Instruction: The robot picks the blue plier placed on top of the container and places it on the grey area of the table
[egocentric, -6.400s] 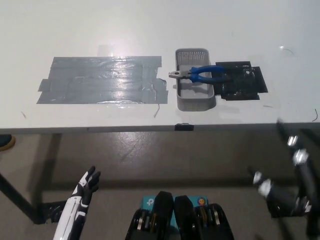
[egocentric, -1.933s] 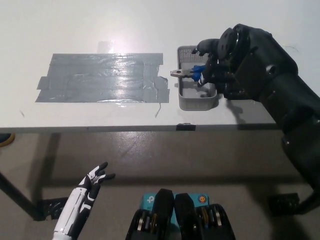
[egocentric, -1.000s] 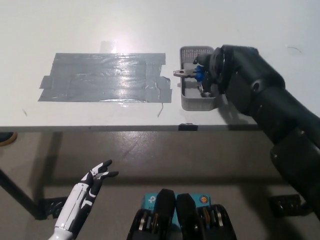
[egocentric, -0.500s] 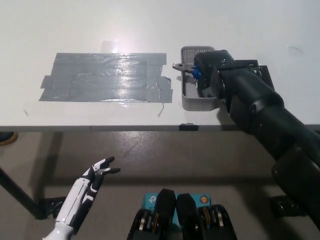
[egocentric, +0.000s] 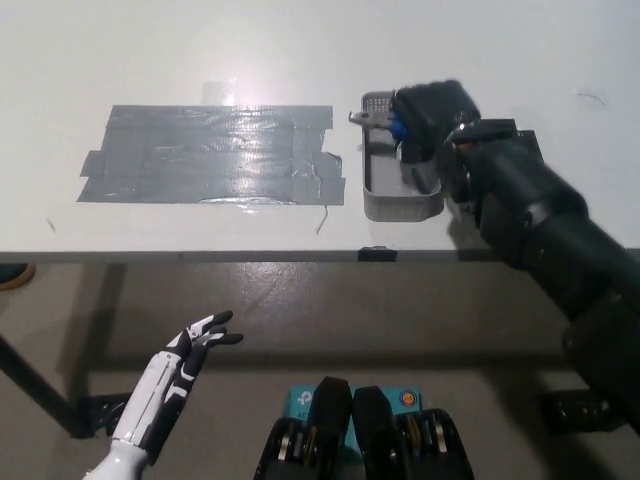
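The blue-handled plier (egocentric: 385, 121) has just come up off the grey mesh container (egocentric: 400, 190), pinched in the black right hand (egocentric: 430, 112); carry left to the grey tape patch (egocentric: 210, 155) is next. White left hand (egocentric: 195, 340), spread, idles below the desk (egocentric: 300, 40).

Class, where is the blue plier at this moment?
In the head view, the plier is right of centre, held in the black right hand over the far end of the grey container, its metal tip pointing left toward the grey tape area.

Blue plier (egocentric: 385, 121) now lifted off container (egocentric: 400, 190) in black right hand (egocentric: 432, 118).
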